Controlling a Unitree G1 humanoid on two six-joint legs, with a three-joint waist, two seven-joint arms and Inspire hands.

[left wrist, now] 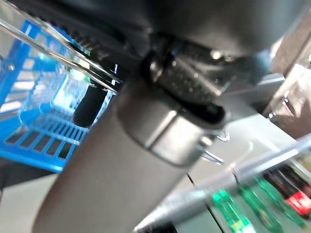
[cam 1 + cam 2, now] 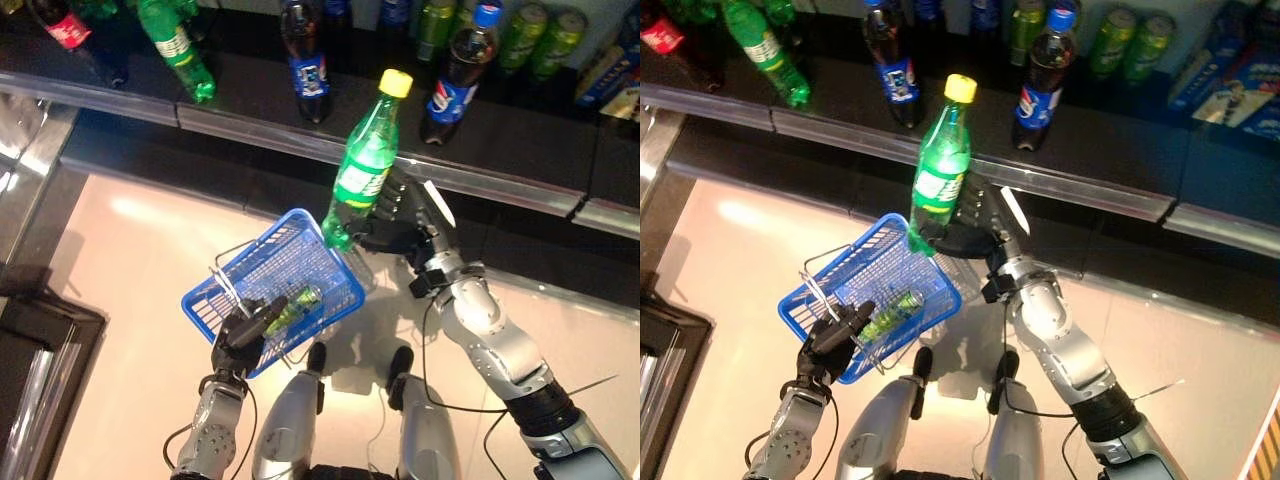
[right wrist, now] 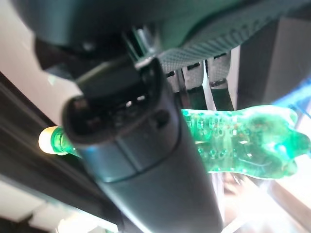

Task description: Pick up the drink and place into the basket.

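My right hand (image 2: 400,222) is curled round a green bottle (image 2: 362,170). My left hand (image 2: 243,335) grips the blue basket (image 2: 300,250)'s handle; another green bottle (image 2: 296,304) lies inside.

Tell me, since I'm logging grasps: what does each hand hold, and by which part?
The right hand grips the green bottle around its lower body. The left hand holds the blue basket by its wire handle.

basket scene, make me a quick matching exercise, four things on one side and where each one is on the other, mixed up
Things:
1. green bottle with yellow cap
2. blue basket
3. cola bottle with blue cap
4. small green bottle

Places:
A. lying inside the basket
B. on the dark shelf
C. gripped by the right hand
D. held at its handle by the left hand

Pairs: 1-C, 2-D, 3-B, 4-A
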